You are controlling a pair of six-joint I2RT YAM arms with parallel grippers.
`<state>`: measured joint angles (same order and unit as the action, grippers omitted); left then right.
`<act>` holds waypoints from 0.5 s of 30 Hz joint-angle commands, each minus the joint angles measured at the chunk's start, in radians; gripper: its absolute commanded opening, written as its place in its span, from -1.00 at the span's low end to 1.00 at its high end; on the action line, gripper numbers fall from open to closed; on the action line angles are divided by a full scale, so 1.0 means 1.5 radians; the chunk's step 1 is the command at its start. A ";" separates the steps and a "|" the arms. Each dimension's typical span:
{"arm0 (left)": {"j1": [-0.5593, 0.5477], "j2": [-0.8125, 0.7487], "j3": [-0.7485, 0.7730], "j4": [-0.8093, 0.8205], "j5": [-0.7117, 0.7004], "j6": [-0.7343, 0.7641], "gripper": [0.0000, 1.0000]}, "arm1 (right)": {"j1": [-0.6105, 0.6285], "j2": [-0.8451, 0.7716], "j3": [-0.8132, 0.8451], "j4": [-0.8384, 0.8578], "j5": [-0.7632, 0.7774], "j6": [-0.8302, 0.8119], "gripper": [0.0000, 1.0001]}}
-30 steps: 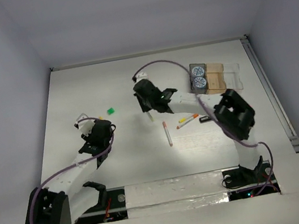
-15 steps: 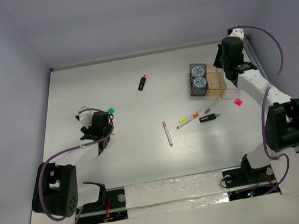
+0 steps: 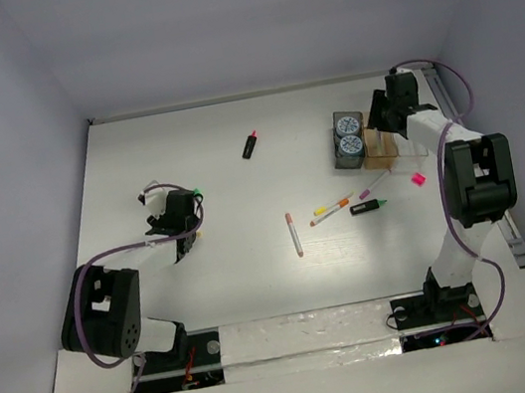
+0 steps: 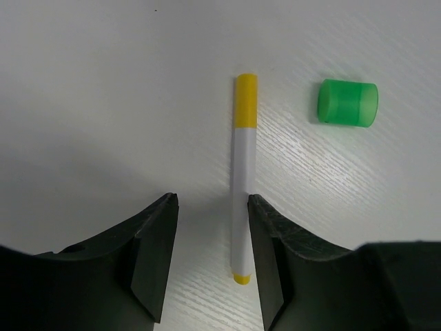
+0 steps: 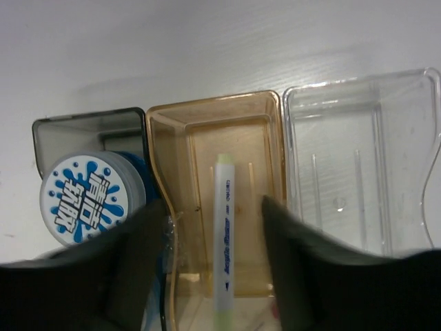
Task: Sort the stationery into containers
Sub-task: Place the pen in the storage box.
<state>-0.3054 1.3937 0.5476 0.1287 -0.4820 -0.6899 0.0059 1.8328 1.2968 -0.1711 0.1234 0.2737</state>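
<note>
The yellow-and-white pen [image 4: 242,181] lies flat on the table [image 4: 103,83], running lengthwise between the fingers of the left gripper [image 4: 210,201], whose jaws stand apart with nothing held; the pen sits off centre, just beside the finger on the right of the wrist view. To take it well, I judge the gripper should shift sideways until the white barrel is midway between the fingers, come straight down to the table and close across the barrel near its middle, so the thin pen neither rolls away nor tips when lifted; the loose green cap [image 4: 348,103] nearby should be left undisturbed. The right gripper [image 5: 211,214] hovers over the trays with jaws wide apart, and a pale green-tipped pen [image 5: 224,227] lies in the amber tray [image 5: 179,138] below it, not pinched. Counted: three trays, namely the dark grey tray [image 5: 83,127], the amber one and the clear tray [image 5: 400,138]; two blue-white rolls [image 3: 348,137] in the grey one; six pens, the other four being a pink-white pen [image 3: 294,234], a yellow and orange pair [image 3: 330,210] and a purple pen [image 3: 373,182]; two highlighters, red-capped [image 3: 251,144] and green-capped [image 3: 368,206]; a small pink piece [image 3: 418,177]
</note>
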 commanded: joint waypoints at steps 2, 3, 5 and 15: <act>0.004 0.004 0.021 0.007 -0.010 0.009 -0.18 | -0.002 -0.006 0.020 0.008 0.000 0.008 0.56; 0.004 0.005 0.023 0.006 -0.011 0.009 -0.18 | -0.002 -0.012 0.013 0.014 -0.006 0.015 0.65; 0.004 0.010 0.024 0.005 -0.011 0.009 -0.20 | -0.002 -0.036 -0.006 0.031 -0.029 0.018 0.69; 0.004 0.038 0.047 0.011 -0.014 0.017 -0.09 | 0.068 -0.190 -0.083 0.084 -0.067 0.018 0.70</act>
<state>-0.3054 1.4269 0.5697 0.1379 -0.4866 -0.6838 0.0406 1.6394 1.1923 -0.1398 0.0570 0.3065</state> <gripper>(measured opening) 0.445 0.848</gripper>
